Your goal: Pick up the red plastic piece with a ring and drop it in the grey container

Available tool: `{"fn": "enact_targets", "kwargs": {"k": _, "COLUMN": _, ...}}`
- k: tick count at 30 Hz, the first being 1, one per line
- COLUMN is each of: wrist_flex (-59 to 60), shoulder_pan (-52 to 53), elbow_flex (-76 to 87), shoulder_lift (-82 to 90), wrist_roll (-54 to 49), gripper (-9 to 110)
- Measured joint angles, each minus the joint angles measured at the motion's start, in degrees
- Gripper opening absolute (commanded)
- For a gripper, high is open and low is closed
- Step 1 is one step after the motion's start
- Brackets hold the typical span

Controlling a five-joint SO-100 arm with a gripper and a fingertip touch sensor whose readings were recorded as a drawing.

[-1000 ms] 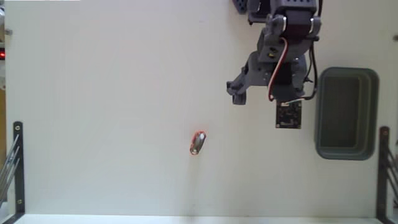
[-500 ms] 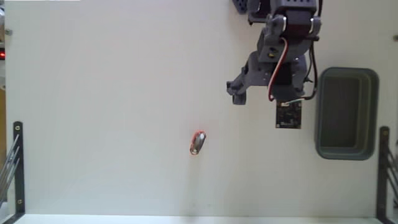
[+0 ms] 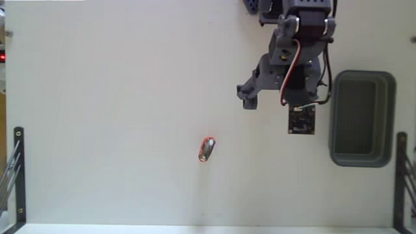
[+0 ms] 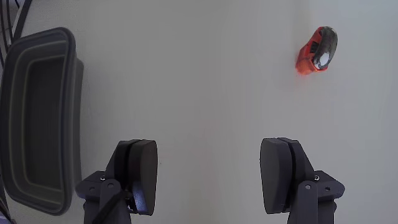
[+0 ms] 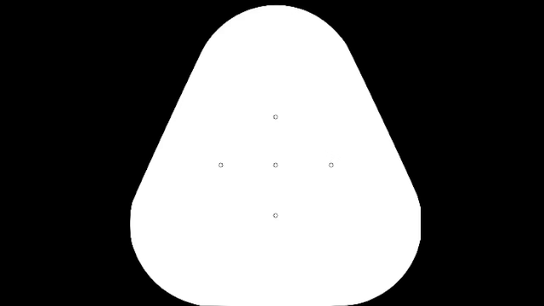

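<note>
Nothing had changed over the last second: in the fixed view the arm [image 3: 290, 62] stood exactly where it had, and the red plastic piece with a ring [image 3: 207, 149] had not shifted on the white worktop [image 3: 104, 97]. The reach for the piece, then, had apparently not begun.

The pincer [image 4: 208, 177] was open and empty, its two fingers set wide apart in the wrist view with only bare worktop between them. In that view the red piece lay toward one o'clock from the pincer, well apart from it, and the grey container [image 4: 37, 118] sat at about ten o'clock, near the left finger. In the fixed view the piece lay at about seven o'clock from the arm, with the container at three o'clock, just beside it.

The piece was small and oblong, lying tilted; its greyish ring part showed only as a pale patch, so how the ring sat was hard to tell. The container looked empty. The whole task remained: the pincer would need to travel out over the piece, descend and close before any carry to the tub.
</note>
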Motion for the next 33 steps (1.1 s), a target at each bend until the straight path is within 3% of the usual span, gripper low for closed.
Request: {"fn": "enact_targets", "kwargs": {"k": 33, "wrist_flex": 0.0, "shoulder_pan": 10.55, "elbow_flex": 0.0, "shoulder_lift": 0.0, "wrist_roll": 0.0, "gripper": 110}}
